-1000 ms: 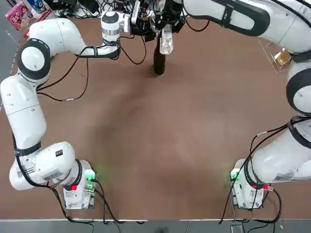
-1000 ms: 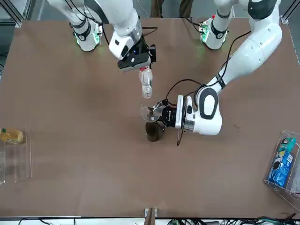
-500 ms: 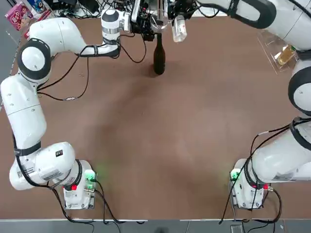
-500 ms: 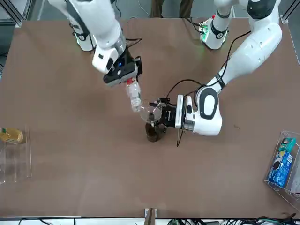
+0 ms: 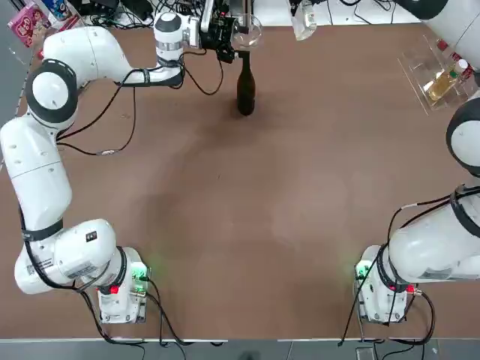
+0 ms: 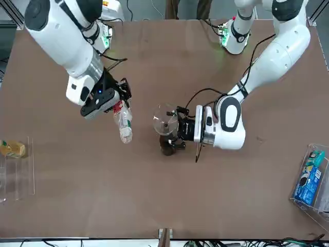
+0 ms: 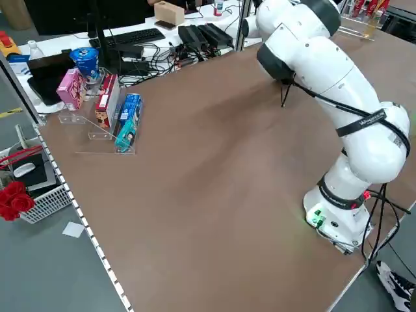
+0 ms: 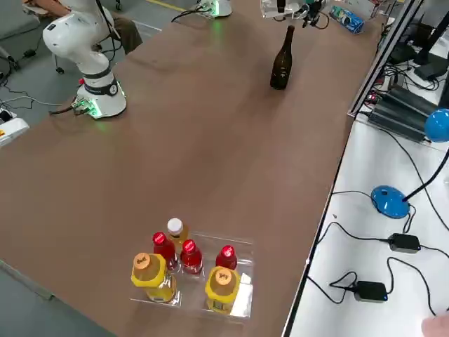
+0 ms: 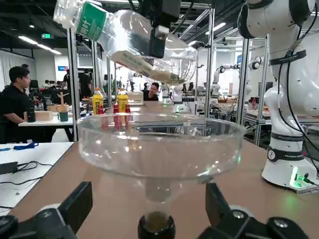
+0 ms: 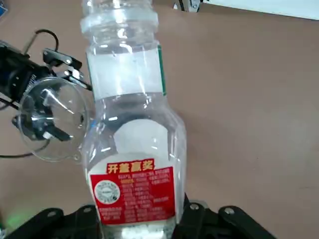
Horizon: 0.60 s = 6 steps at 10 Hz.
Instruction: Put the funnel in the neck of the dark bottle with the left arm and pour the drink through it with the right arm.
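Note:
The dark bottle [image 5: 245,86] stands upright at the table's far middle. The clear funnel [image 6: 165,119] sits in its neck, stem in the mouth [image 9: 156,225]. My left gripper [image 6: 175,131] is open around the neck just under the funnel, its fingers [image 9: 75,204] apart on either side and not touching the funnel [image 9: 159,144]. My right gripper [image 6: 103,98] is shut on the drink [image 6: 123,122], a small clear plastic bottle held tilted in the air, off to my right of the funnel. The right wrist view shows the drink [image 10: 132,139] with the funnel [image 10: 52,119] beside it.
A clear tray [image 5: 442,75] with a yellow-liquid bottle sits at the far right edge; the right side view shows a tray of red and yellow bottles [image 8: 189,267]. Snack boxes [image 6: 311,177] stand at the far left edge. Cables and desks lie beyond the far edge.
My right arm has carried the drink from above the funnel out to my right. My left gripper has opened and let go of the funnel, which stays in the bottle's neck.

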Each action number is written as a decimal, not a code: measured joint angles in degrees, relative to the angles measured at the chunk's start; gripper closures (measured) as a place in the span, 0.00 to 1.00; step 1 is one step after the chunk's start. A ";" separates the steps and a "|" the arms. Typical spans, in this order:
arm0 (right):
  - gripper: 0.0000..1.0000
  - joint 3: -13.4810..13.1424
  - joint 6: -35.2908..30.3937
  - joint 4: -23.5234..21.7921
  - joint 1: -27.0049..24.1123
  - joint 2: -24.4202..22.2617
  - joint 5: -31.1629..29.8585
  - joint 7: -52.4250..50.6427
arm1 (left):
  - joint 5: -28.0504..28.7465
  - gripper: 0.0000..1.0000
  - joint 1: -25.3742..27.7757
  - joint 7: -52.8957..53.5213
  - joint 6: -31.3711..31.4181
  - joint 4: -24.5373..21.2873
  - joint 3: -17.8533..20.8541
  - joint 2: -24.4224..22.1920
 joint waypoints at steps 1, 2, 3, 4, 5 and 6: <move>0.55 -2.98 1.90 -2.42 0.20 -1.26 3.84 -5.82 | 2.08 0.00 1.37 0.00 -0.87 0.05 0.00 -0.03; 0.55 -6.70 3.41 -5.32 0.26 -2.91 8.09 -12.91 | 3.91 0.00 3.38 0.00 -3.04 0.11 -0.03 -0.24; 0.55 -10.39 4.05 -8.00 0.20 -4.43 11.42 -20.51 | 6.71 0.00 5.72 0.05 -5.67 0.17 -0.07 -0.93; 0.55 -14.22 4.17 -10.34 0.15 -5.56 15.16 -28.59 | 10.45 0.00 8.14 -0.04 -7.91 0.19 -0.13 -2.08; 0.55 -17.87 4.19 -12.73 0.10 -6.53 19.13 -36.72 | 14.55 0.00 10.65 -1.46 -10.20 0.17 -0.15 -3.34; 0.55 -21.28 4.22 -15.47 0.08 -7.44 22.48 -44.84 | 19.25 0.00 13.11 -5.60 -12.88 0.16 -0.15 -4.73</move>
